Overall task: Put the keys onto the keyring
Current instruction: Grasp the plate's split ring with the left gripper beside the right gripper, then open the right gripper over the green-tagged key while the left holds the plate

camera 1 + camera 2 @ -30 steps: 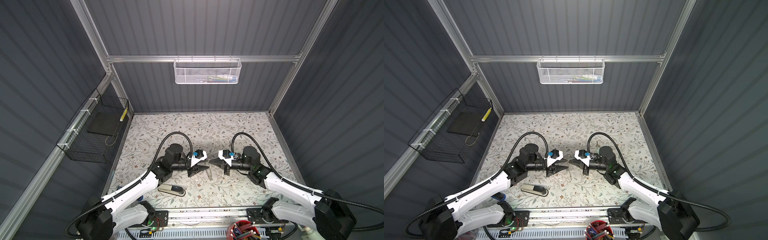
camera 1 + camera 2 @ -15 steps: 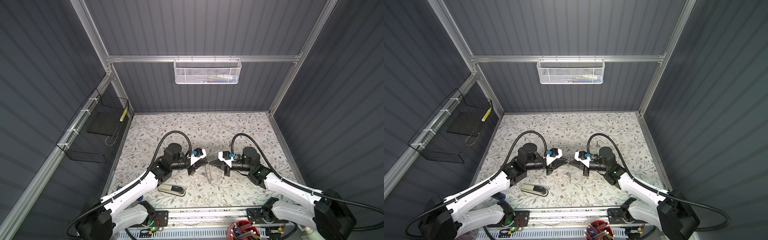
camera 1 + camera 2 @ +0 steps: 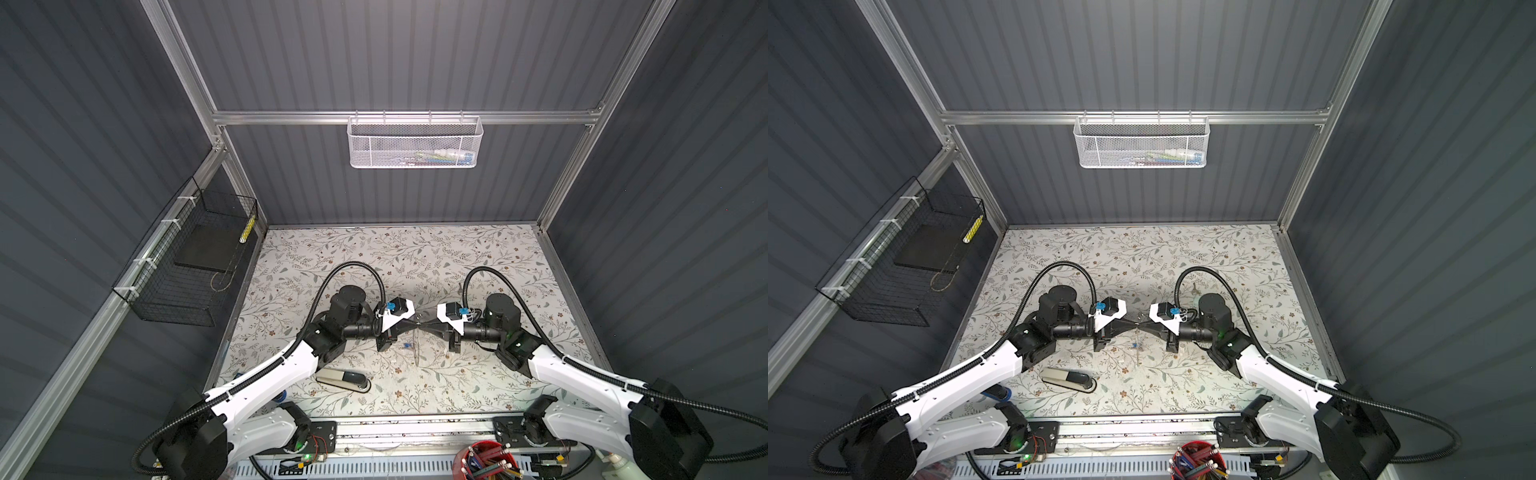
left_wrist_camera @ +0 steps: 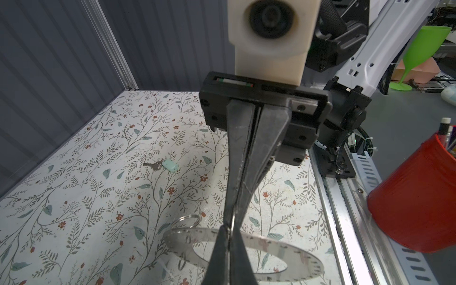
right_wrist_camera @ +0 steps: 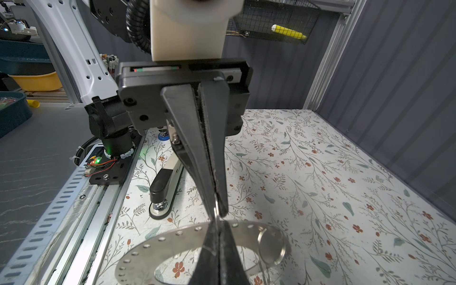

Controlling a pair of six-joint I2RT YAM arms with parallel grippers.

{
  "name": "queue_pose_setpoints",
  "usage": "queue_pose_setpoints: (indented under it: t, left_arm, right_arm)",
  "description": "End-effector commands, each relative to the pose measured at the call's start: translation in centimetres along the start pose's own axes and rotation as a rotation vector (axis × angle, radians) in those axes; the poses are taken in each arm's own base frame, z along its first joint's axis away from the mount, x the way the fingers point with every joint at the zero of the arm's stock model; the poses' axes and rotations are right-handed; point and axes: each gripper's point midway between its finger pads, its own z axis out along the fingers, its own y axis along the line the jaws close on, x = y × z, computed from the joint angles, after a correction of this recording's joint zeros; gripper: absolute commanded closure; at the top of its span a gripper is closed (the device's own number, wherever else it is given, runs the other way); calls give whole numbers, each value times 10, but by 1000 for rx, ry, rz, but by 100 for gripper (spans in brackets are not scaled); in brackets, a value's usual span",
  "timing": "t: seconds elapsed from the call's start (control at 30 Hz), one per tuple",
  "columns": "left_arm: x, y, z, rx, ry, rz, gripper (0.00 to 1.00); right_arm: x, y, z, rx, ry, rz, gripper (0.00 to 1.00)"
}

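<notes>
The keyring (image 4: 296, 251) is a large, flat, grey metal ring with a wide central hole and tiny holes round its band. It hangs on edge, clear of the floral mat (image 4: 86, 197). Its top rim is pinched between the closed left gripper (image 4: 228, 233) and right gripper (image 5: 218, 223), 1 at each face. A small split ring (image 5: 283, 248) sits on its band.

Of the 2 keys, the mint-tagged key (image 4: 165, 167) lies flat on the mat, well apart from the keyring. The blue-tagged key (image 3: 405, 345) shows as a speck just beside the keyring. Whether it hangs or lies there cannot be told.
</notes>
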Motion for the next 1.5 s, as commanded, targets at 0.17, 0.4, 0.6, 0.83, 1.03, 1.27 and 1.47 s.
queue_pose_setpoints:
  t: [0.17, 0.4, 0.6, 0.83, 1.03, 1.27, 1.47]
  left_arm:
    - [-23, 2, -8, -31, -26, 168, 100]
    - [-26, 1, -18, -116, -47, 363, 100]
    - [-22, 4, -19, -188, -24, 447, 100]
    - [-18, 20, -26, -330, -4, 519, 100]
    - [-19, 19, -24, -327, -6, 523, 100]
    - [-5, 28, -15, -309, 58, 359, 100]
    - [11, 34, -7, -304, 95, 275, 100]
  right_arm:
    - [1, -9, -15, 114, 67, -103, 75]
    - [30, -20, -42, 272, 233, -146, 59]
    - [42, -55, -62, 502, 270, 18, 52]
    - [62, -101, -82, 774, 340, 255, 48]
    - [79, -134, -101, 990, 386, 537, 48]
    - [120, -158, -122, 1150, 602, 793, 46]
    - [155, -168, -141, 1235, 752, 922, 45]
